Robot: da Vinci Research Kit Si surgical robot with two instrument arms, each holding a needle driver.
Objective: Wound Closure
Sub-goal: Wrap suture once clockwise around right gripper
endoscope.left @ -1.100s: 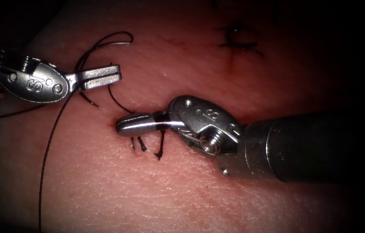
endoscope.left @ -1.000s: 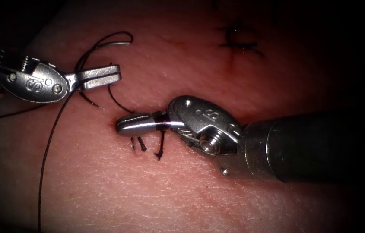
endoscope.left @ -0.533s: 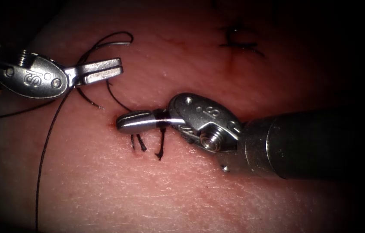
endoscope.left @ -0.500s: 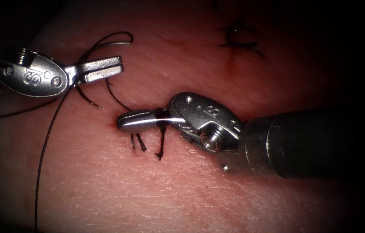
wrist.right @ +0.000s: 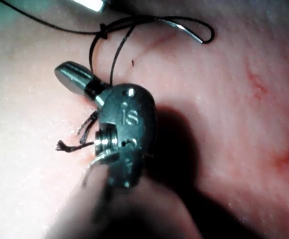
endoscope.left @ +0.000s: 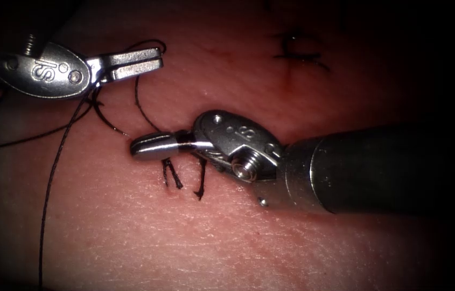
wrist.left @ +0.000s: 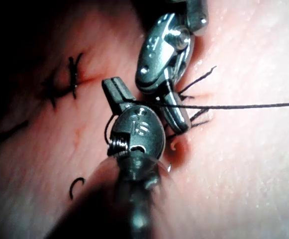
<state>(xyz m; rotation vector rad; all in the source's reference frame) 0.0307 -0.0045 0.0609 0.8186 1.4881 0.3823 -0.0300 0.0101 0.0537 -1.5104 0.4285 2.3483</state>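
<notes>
My left tool (endoscope.left: 130,59) polished steel, oval clevis stamped "IS", my right tool (endoscope.left: 154,146) matching, round pivot screw, dark cylindrical shaft (endoscope.left: 378,170).

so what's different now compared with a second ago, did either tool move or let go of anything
The left tool has moved up and a little right in the endoscope view, jaws shut, and the thread near it has shifted with it. The right tool has slid left, jaws shut, with thread across their base. The cut ends of thread below it and the finished stitch on the tissue stayed put.
</notes>
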